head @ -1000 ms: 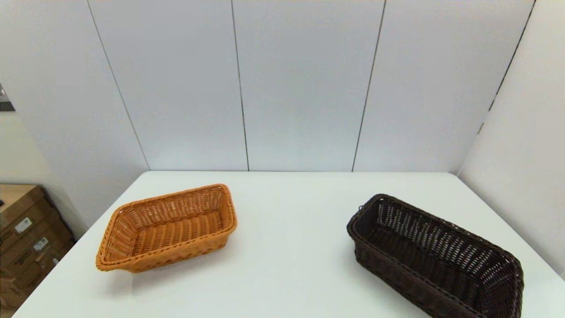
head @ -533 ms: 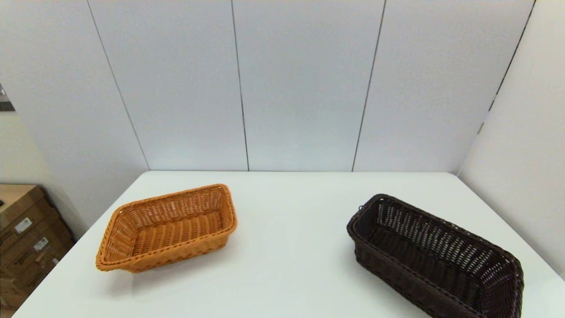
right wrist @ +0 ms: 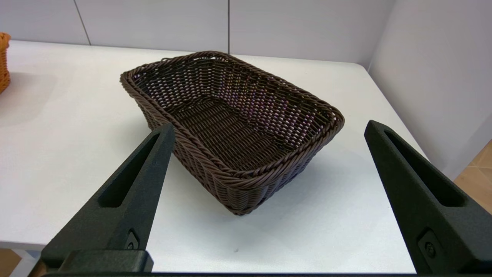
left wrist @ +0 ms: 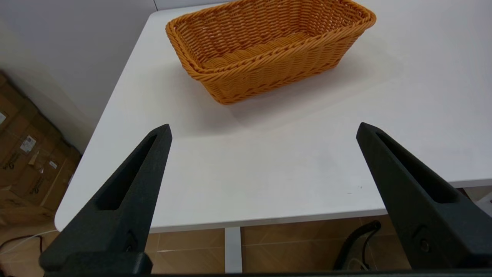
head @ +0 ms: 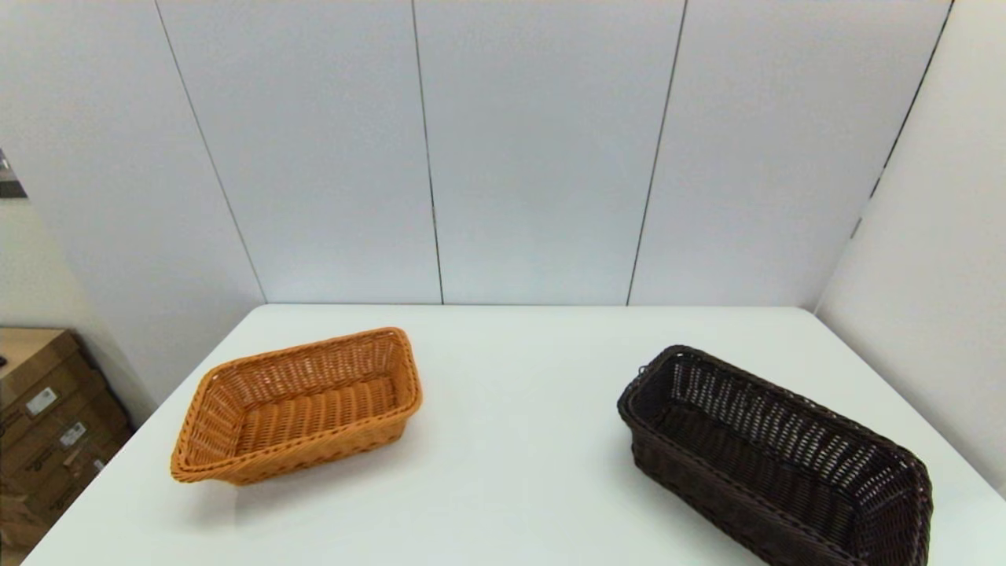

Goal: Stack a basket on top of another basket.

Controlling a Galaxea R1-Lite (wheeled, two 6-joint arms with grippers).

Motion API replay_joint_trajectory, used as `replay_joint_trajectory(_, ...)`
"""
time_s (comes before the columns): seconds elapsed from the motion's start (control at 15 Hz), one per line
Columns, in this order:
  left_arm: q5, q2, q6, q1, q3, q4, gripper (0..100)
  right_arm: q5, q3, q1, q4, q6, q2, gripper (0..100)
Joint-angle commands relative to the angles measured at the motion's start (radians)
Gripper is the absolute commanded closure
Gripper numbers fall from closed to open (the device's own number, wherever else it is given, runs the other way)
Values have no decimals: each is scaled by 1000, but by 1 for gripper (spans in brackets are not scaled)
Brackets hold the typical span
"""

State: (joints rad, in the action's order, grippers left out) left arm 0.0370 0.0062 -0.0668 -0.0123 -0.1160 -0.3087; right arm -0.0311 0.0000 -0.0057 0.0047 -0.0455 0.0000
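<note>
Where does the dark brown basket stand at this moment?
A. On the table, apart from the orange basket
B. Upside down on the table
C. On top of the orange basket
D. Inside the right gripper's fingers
A: the dark brown basket rests upright on the white table, apart from the orange basket.

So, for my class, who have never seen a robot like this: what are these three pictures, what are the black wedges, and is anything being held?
It is a two-armed robot at a white table. One picture looks down from its head; the other two come from cameras on its wrists. The black wedges are each gripper's fingers: left gripper open, facing the orange basket; right gripper open, facing the dark basket. Nothing is held. The baskets sit apart, not yet stacked.
</note>
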Motion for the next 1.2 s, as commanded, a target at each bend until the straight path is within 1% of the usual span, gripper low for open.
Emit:
replay_joint_trajectory(0.07,1,84,15,0,-62,-46,0,0,2,0,0,0,2,0)
replay_joint_trajectory(0.13,11,149,25,0,-106,-56,0,-1,2,0,0,0,2,0)
replay_joint_trajectory(0.27,14,379,53,-20,-222,-53,0,0,2,0,0,0,2,0)
replay_joint_trajectory(0.47,7,726,154,-17,-413,-61,0,-1,2,0,0,0,2,0)
replay_joint_trajectory(0.6,-25,900,160,2,-553,-101,0,-1,0,0,0,0,2,0)
replay_joint_trajectory(0.87,-117,1238,165,55,-766,-130,0,-1,2,0,0,0,2,0)
replay_joint_trajectory(1.0,-149,1361,167,97,-827,-168,0,-1,2,0,0,0,2,0)
replay_joint_trajectory(1.2,-149,1497,171,167,-832,-170,0,-1,2,0,0,0,2,0)
